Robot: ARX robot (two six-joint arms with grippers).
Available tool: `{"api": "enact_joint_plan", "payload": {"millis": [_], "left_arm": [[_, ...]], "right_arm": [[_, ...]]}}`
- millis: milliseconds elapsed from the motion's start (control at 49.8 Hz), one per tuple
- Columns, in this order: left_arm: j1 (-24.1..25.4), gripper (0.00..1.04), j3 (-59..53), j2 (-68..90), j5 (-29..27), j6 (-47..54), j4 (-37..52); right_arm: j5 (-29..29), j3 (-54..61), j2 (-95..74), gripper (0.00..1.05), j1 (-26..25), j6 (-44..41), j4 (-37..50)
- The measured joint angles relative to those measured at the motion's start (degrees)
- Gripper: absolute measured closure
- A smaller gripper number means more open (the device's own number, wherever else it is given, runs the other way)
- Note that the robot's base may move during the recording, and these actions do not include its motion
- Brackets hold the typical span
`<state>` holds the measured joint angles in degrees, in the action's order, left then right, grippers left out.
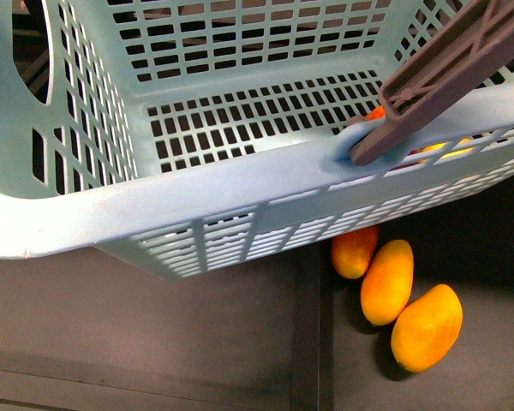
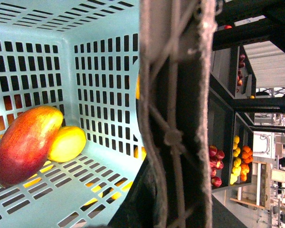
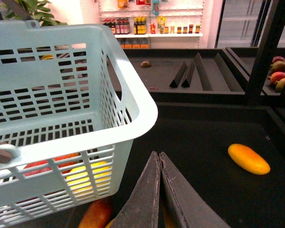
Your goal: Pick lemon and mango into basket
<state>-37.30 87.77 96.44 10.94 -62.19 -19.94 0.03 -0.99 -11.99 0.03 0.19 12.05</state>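
In a grocery aisle, the basket (image 2: 109,175) holds firm, smooth mango (image 2: 23,142) and lemon (image 2: 67,143), best cradled mid-body; right end effector (image 3: 159,159) is pressed together, left's state unclear.

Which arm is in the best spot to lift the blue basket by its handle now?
Probably the left: its wrist view is right beside the brown plastic swing handle. The right gripper is shut, outside the light teal slotted basket, above the dark shelf.

Right claw (image 3: 159,190) closed, empty
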Motion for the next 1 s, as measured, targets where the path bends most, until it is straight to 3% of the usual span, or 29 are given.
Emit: {"api": "enact_joint_plan", "payload": {"millis": [141,221,563,904,1005], "left_arm": [[0.0,1.00,0.0,0.0,0.0,0.0,0.0],[0.0,1.00,0.0,0.0,0.0,0.0,0.0],[0.0,1.00,0.0,0.0,0.0,0.0,0.0],[0.0,1.00,0.0,0.0,0.0,0.0,0.0],[0.0,1.00,0.0,0.0,-0.1,0.0,0.0]], "right_arm": [[0.0,0.0,2.5,1.03,0.0,0.0,-2.6],[0.0,0.0,9.3,1.03,0.0,0.0,-11.0],[0.0,0.0,11.6,1.03,0.0,0.0,-11.9],[0.0,0.0,11.6,0.54,0.0,0.0,-11.9],[0.0,0.0,11.6,0.32,0.0,0.0,-11.9]]}}
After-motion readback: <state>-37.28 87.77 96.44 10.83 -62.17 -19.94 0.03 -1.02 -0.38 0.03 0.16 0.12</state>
